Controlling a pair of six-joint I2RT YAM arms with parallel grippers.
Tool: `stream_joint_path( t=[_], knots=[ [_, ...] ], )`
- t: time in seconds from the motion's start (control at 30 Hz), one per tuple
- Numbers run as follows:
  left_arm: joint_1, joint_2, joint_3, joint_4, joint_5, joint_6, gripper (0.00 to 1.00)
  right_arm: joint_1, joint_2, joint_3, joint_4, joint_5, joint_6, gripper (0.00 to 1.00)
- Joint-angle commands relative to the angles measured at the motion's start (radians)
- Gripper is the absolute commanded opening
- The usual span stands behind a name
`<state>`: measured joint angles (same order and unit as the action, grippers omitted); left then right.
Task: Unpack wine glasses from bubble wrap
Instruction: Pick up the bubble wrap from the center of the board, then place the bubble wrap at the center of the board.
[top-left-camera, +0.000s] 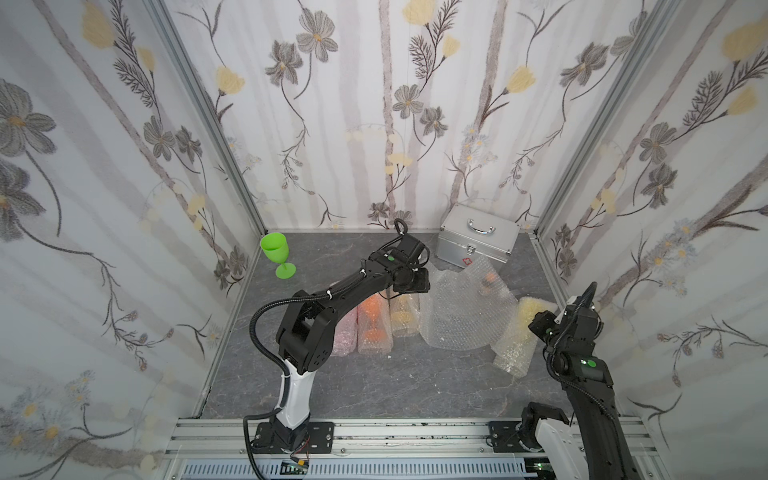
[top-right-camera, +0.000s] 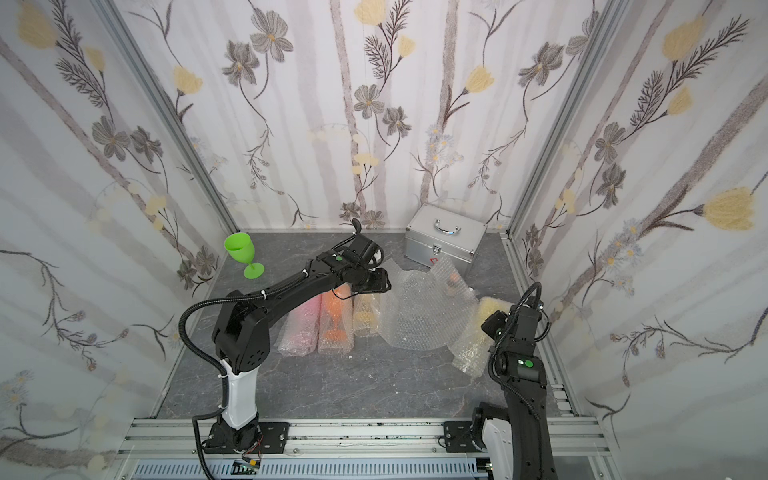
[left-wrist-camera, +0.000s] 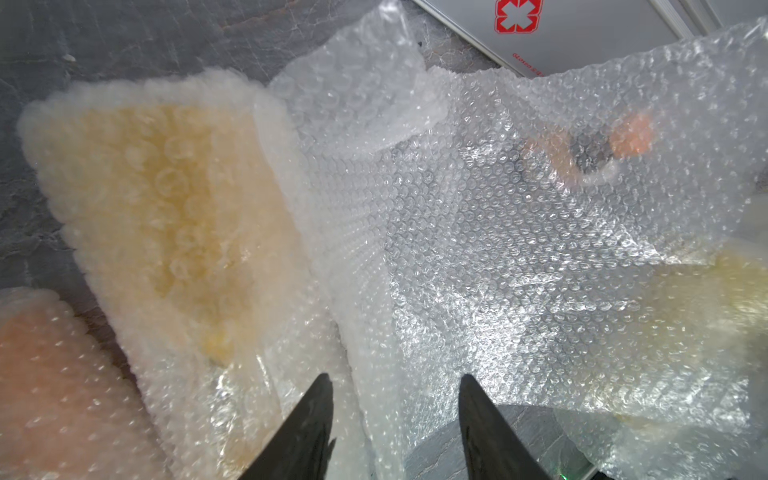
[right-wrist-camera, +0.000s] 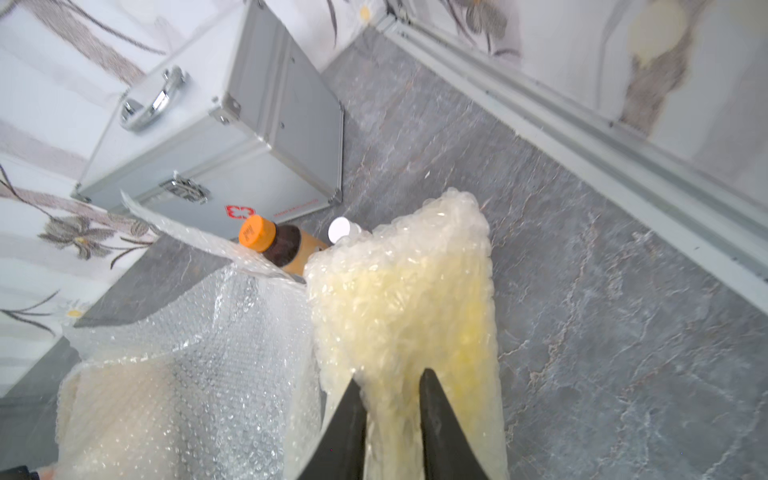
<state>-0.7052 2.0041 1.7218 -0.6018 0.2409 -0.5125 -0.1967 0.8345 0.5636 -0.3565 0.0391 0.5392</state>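
Four rolls of bubble wrap lie on the grey floor (top-left-camera: 374, 386), and each one shows a colour inside. In both top views, the pink roll (top-left-camera: 345, 332), the orange roll (top-left-camera: 372, 320) and the amber roll (top-left-camera: 402, 316) lie side by side near the middle of the frame, touching each other. The yellow roll (right-wrist-camera: 407, 299) lies apart from them, toward the right of the frame.

Between the amber roll and the yellow roll, a flat sheet (top-left-camera: 461, 307) of bubble wrap is spread out, all crinkled. The green glass (top-left-camera: 274, 249) has no wrap on it. It stands upright on its round foot in the far left corner of the floor, well apart from everything else.

At the back stands a silver case (top-left-camera: 478, 241). A small brown bottle (right-wrist-camera: 274, 243) with an orange cap lies just in front of it, beside the end of the yellow roll.

The left gripper (left-wrist-camera: 395, 376) hangs over the flat sheet with its two fingers wide apart, holding nothing. The right gripper (right-wrist-camera: 392, 376) is at the yellow roll. Its fingers are close together with a bit of the wrap between them, but the pictures do not show if they squeeze it.
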Motion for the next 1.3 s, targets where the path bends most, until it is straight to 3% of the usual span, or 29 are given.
stream_joint_path(
  t=[0.0, 0.13, 0.37, 0.47, 0.63, 0.77, 1.0, 1.27],
  knots=[
    [0.001, 0.004, 0.002, 0.017, 0.006, -0.006, 0.51, 0.0, -0.031, 0.063, -0.031, 0.133, -0.035, 0.24],
    [0.001, 0.017, 0.005, 0.016, 0.01, -0.003, 0.51, 0.0, -0.033, 0.142, -0.066, 0.146, -0.061, 0.23],
    [0.001, 0.022, 0.001, 0.023, 0.014, -0.004, 0.51, 0.003, -0.005, 0.296, -0.113, -0.025, -0.085, 0.21],
    [0.0, 0.027, 0.001, 0.027, 0.017, -0.007, 0.51, 0.016, 0.0, 0.358, -0.125, -0.131, -0.105, 0.2],
    [0.001, 0.028, 0.008, 0.027, 0.02, -0.004, 0.51, 0.068, 0.013, 0.429, -0.106, -0.426, -0.127, 0.21],
    [0.001, 0.022, 0.01, 0.025, 0.018, -0.005, 0.51, 0.173, 0.055, 0.398, -0.045, -0.587, -0.115, 0.21],
    [0.004, -0.022, -0.035, 0.025, -0.001, -0.01, 0.51, 0.392, 0.145, 0.215, 0.169, -0.568, -0.025, 0.21],
    [0.027, -0.121, -0.149, 0.022, -0.057, -0.029, 0.51, 0.499, 0.289, 0.073, 0.322, -0.556, 0.03, 0.21]
  ],
)
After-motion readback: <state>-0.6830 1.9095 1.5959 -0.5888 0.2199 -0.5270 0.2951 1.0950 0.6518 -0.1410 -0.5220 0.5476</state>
